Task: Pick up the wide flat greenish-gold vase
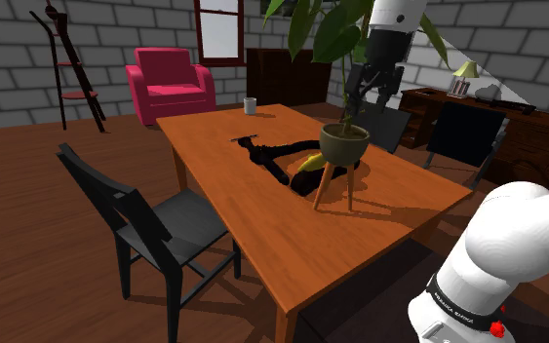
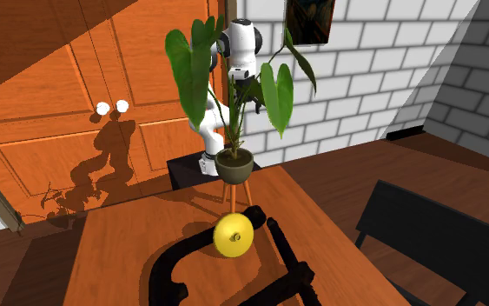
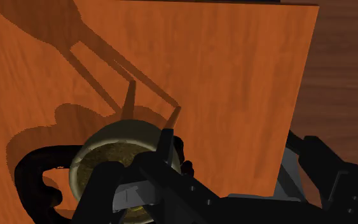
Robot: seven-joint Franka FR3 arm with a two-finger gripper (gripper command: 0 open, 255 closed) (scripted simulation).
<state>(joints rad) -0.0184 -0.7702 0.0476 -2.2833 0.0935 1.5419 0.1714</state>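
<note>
A big brown table (image 1: 243, 195) filled the middle of the room. The white arm (image 1: 516, 253) reached up and over it from its stand. A tall plant (image 2: 234, 162) with big green leaves stood on the table, in a dark pot on thin wooden legs. A black chair (image 1: 155, 219) sat at the table's side, and a pink armchair (image 1: 170, 83) stood far back by the wall.

A black curvy thing (image 2: 168, 269) lay flat on the table beside the plant. I could not tell what it was.

The vase (image 2: 232, 236) was yellow-gold and rested just in front of the plant's legs, right by the black curvy thing. In the second exterior view it showed a round flat face with a small dark spot near the middle. In the shoulder view the vase (image 1: 308, 163) was a thin slanted strip, running from low on that view's left to high on its right. So it was up on its edge and leaning, not lying flat. The plant's legs hid part of it there.

The black gripper (image 1: 370, 102) hung over the pot, among the leaves. Its two fingers were apart and had hold of nothing. In the wrist view the pot (image 3: 110, 149) sat close under the hand.

A small pale cup (image 1: 250, 105) stood at the table's far end.
</note>
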